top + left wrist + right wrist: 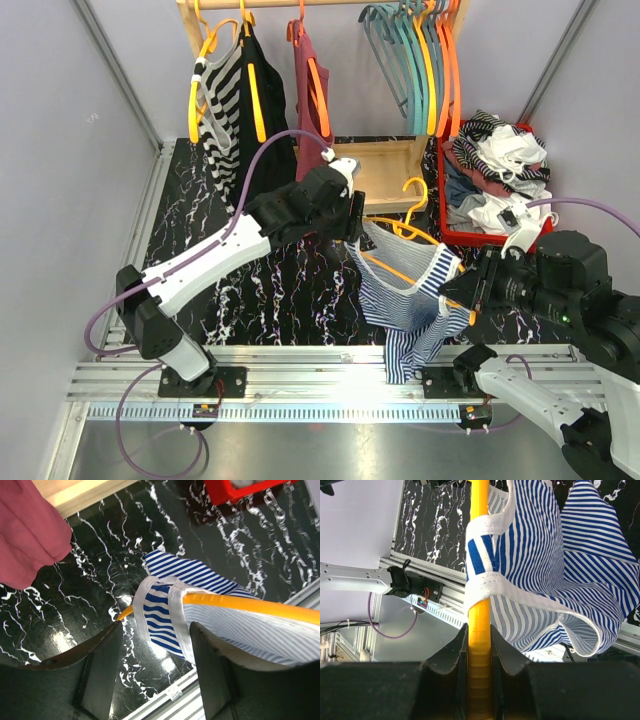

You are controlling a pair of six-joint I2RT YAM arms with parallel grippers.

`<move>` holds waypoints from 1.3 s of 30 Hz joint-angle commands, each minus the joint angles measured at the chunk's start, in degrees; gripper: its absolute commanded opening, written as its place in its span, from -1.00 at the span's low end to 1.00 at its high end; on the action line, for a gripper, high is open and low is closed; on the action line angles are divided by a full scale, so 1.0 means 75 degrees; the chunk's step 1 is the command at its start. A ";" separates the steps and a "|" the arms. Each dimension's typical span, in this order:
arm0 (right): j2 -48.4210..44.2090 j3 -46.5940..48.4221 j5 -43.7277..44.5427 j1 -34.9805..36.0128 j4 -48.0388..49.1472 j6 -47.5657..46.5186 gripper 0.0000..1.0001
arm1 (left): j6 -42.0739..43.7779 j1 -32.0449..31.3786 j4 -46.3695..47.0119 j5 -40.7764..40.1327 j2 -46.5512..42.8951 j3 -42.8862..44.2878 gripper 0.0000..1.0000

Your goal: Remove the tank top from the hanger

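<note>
**Two arms, one stripy tank top, still on its hanger**

Containers first. One red bin (441, 205) sits at the far right of the black marble table (280, 290), and it's stuffed with a heap of clothes (495, 170). I can make out white, maroon and striped bits piled above the rim, but no single garment.

The blue-and-white tank top (408, 300) is mid-table, between the two arms and a bit right of centre. It's hanging off a yellow hanger (479, 614) that's up off the surface. Its hem droops over the metal rail (300, 370) at the near edge.

The right gripper (479, 630) is clamped tight on the hanger's right end, bar pinched between both fingers. One white-edged strap is wrapped round the bar just beyond those fingers.

The left gripper (155, 630) is at the hanger's left tip with its fingers spread wide, not gripping anything. The other strap is looped over that tip and shows right in the gap between them. I can't tell whether a finger touches it.

Along the far side there's a wooden rack (385, 165). It carries a black-and-white striped top and a plain black garment on the left, a maroon top (310, 90) in the middle and a bunch of bare hangers (415, 60) on the right. The maroon one hangs near the left gripper, just on its far side.
</note>
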 commanded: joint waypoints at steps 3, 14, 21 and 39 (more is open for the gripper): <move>0.0074 -0.0046 -0.0126 -0.0017 0.0147 -0.0055 -1.00 | 0.0021 -0.0181 0.0056 -0.0322 0.0085 0.0423 0.06; -0.0113 -0.0221 -0.0091 -0.0018 0.0358 -0.0020 -1.00 | -0.0120 -0.0345 -0.0038 -0.0415 0.0414 0.0329 -0.14; -0.0324 -0.0210 -0.0068 -0.0017 0.0300 0.0062 -1.00 | -0.0167 -0.0345 -0.0062 -0.0614 0.0542 0.0165 -0.32; -0.0793 0.0329 0.0565 -0.0029 -0.0731 0.0191 -1.00 | 0.0185 0.1177 -0.0004 -0.0838 0.0156 -0.1099 -1.00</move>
